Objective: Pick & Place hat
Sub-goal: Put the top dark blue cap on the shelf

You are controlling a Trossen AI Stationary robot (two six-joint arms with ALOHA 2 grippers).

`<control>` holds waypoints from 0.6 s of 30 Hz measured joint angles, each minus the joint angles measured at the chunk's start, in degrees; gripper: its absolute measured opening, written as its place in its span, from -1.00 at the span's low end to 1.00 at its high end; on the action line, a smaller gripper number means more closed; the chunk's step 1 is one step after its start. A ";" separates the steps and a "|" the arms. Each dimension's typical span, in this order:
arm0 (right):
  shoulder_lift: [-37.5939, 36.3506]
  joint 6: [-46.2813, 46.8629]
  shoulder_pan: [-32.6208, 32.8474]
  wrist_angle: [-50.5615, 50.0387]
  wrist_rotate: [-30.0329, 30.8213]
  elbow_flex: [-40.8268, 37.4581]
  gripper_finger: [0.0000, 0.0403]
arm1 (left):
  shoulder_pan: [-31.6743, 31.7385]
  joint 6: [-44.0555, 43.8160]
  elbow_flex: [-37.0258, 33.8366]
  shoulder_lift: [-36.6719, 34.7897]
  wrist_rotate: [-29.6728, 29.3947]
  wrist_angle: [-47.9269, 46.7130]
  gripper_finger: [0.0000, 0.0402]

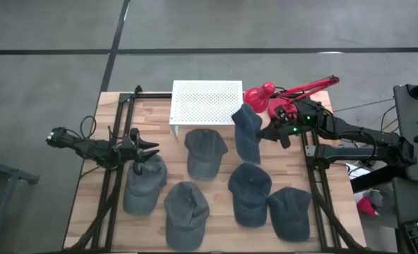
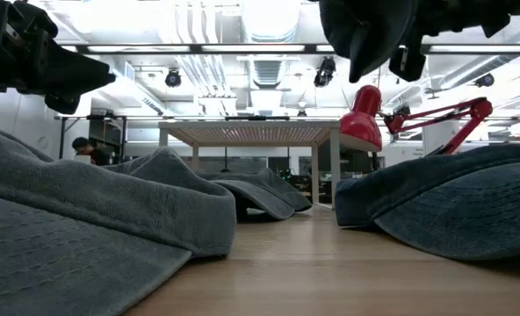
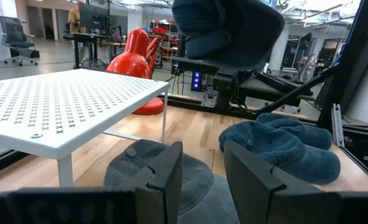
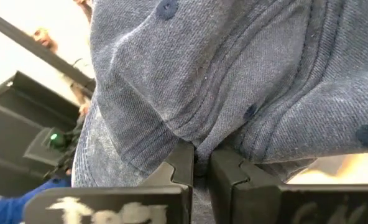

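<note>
- Nearest the front edge of the light wooden slatted table (image 1: 216, 240) lie three of the dark blue-grey denim caps: one at the front centre-left (image 1: 186, 215), one at the front right (image 1: 290, 212), and one just behind and between them (image 1: 249, 192).
- A further denim cap at the left (image 1: 145, 183) lies under the tip of the left gripper (image 1: 144, 147), which hovers well above the table's left side.
- The left gripper's two dark fingers (image 3: 165, 177) stand apart with a clear gap between them, and nothing is held in that gap.
- In the left wrist view another cap lies just beyond those fingers, and two more overlap on the boards to one side.
- Mid-table, a denim cap (image 1: 205, 151) lies just in front of the white perforated metal stand (image 1: 207, 101), near its front legs.
- The right gripper (image 1: 274, 130) is raised above the table's right-centre; its fingers (image 4: 183, 171) are pinched tight on a fold of the lifted denim cap (image 1: 246, 134).
- This lifted cap hangs from the grip clear of the boards, beside the white stand's right front corner; the low view shows it up in the air above the resting caps.
- Behind it, at the table's back right, stands the red desk lamp (image 1: 262, 95), its round shade next to the stand and its red arm reaching off to the right.
- Beyond the table, a person (image 2: 82, 147) is at a workstation far back in the room.
</note>
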 joint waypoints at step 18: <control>24.81 -13.81 -0.08 -34.44 15.89 35.13 -0.91 | 0.00 0.00 0.02 0.01 0.00 -0.13 -0.39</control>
